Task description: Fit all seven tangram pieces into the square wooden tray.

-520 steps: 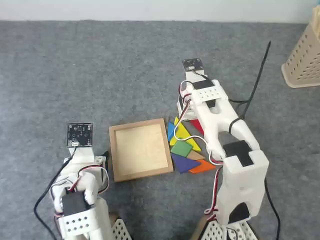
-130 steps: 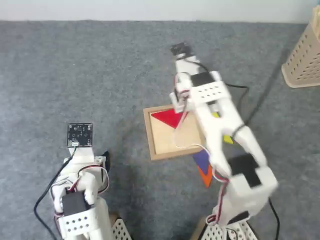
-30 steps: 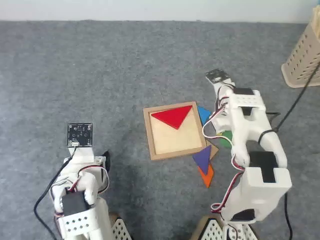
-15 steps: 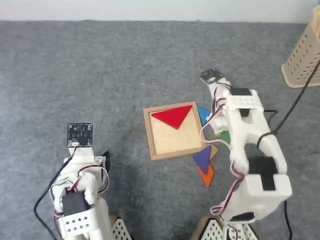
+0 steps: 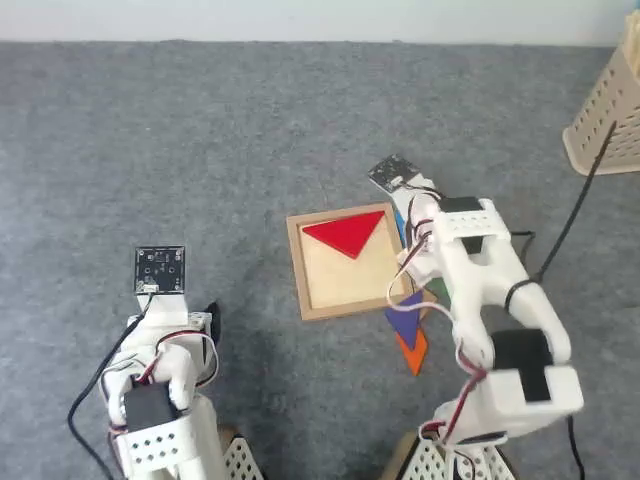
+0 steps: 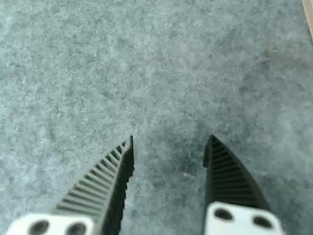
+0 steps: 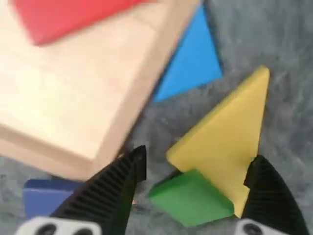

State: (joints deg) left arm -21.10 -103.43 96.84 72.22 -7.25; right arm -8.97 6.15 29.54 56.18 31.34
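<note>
Beside the tray (image 7: 73, 117), our right gripper (image 7: 198, 159) hangs over the loose pieces. Its jaws are spread wide and hold nothing, straddling the green square (image 7: 193, 198) and the yellow triangle (image 7: 225, 142). These 2 touch, and the green may lap over the yellow; we cannot tell.

We count 1 of 7 pieces seated: the red triangle (image 7: 63, 14), along the far side of the tray. The blue triangle (image 7: 190, 61) lies against the tray's outer wall. The purple triangle (image 5: 405, 315) and orange triangle (image 5: 412, 351) lie near one of its corners.

To do this pick well, we judge the jaws should centre on 1 piece alone and reach the carpet (image 6: 156, 63) before closing. Pinching both pieces would likely tilt 1 loose. One finger is close to the tray wall, so we should keep it clear.

Our left gripper (image 6: 170, 142) is released over bare carpet.
</note>
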